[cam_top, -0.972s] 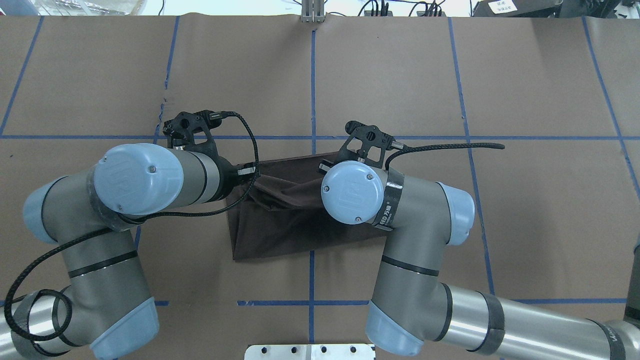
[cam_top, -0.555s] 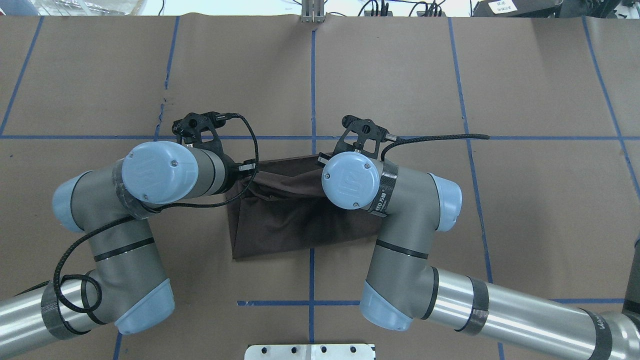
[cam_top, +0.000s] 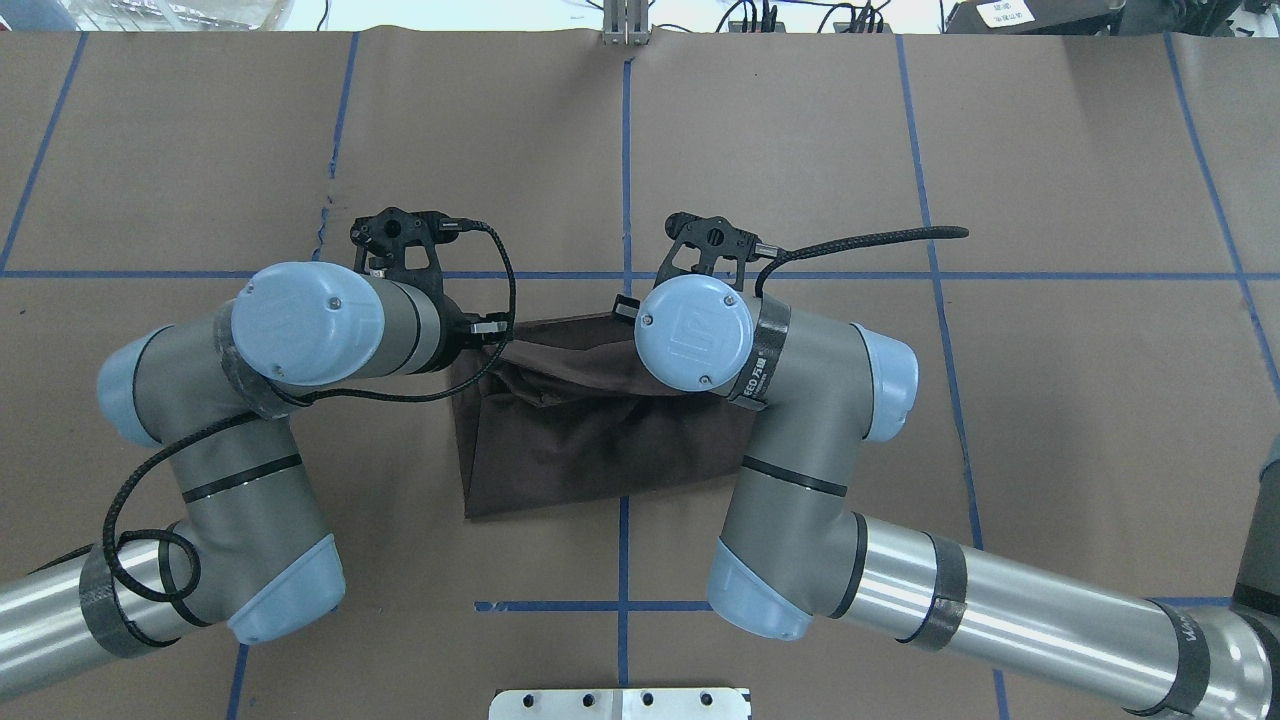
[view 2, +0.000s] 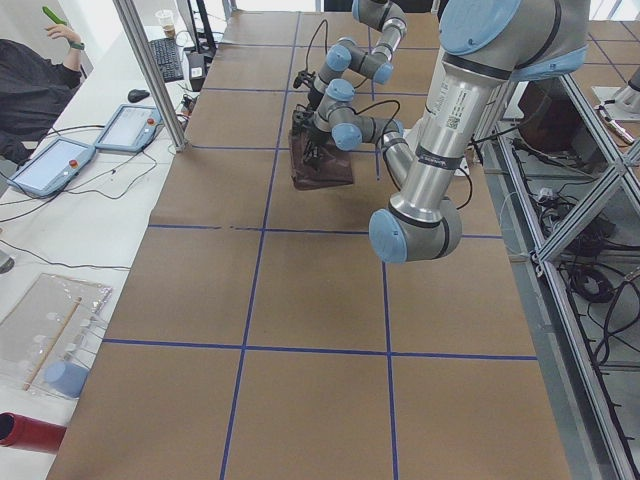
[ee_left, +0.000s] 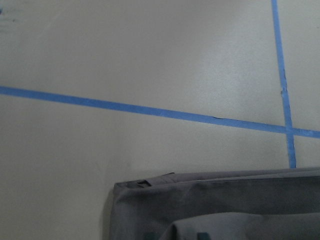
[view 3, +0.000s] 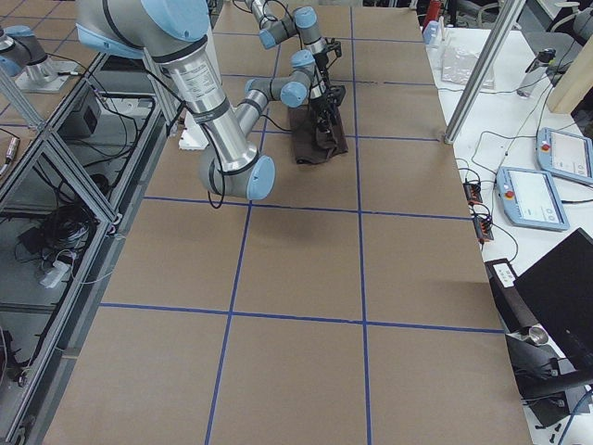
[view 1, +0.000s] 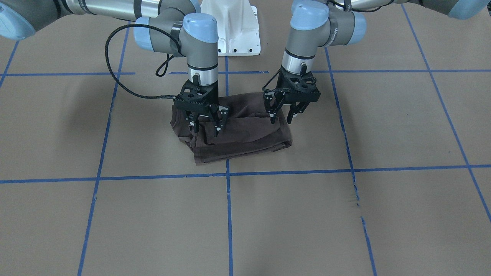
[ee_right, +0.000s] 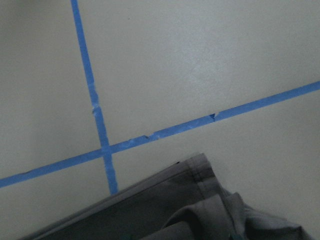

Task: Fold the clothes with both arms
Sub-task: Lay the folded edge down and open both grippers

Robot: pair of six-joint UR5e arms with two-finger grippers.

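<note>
Plainly, the dark brown T-shirt [view 1: 245,140] lies folded into a compact, rumpled rectangle on the brown-paper table [view 1: 345,214], across the central blue tape line [view 1: 229,214] and in front of the white pedestal base [view 1: 234,34]. Its layers are stacked unevenly, and which part of the garment lies on top cannot be made out. The front-facing view alone shows the pincers well. The left gripper [view 1: 281,116] hangs over the shirt's end on that arm's side with its jaws spread and nothing between them. The right gripper [view 1: 206,127] stands at the opposite end, jaws likewise apart, fingertips [view 1: 217,129] low by the top layer; whether they touch the cloth is hard to judge. From overhead, both pincers are hidden: the left arm [cam_top: 300,325] and the right arm [cam_top: 700,335] cover them with their blue-capped wrist joints, and each also covers an upper corner of the shirt, so only the cloth between and below the wrists shows. Both wrist cameras give mostly bare table and crossing tape, with a strip of folded hem cut off by the bottom edge and looking grey rather than brown. In the two side views the shirt is a small dark patch behind the far links, too small to read. An operator [view 2: 30,80] is cut off at the corner of the left side view.
</note>
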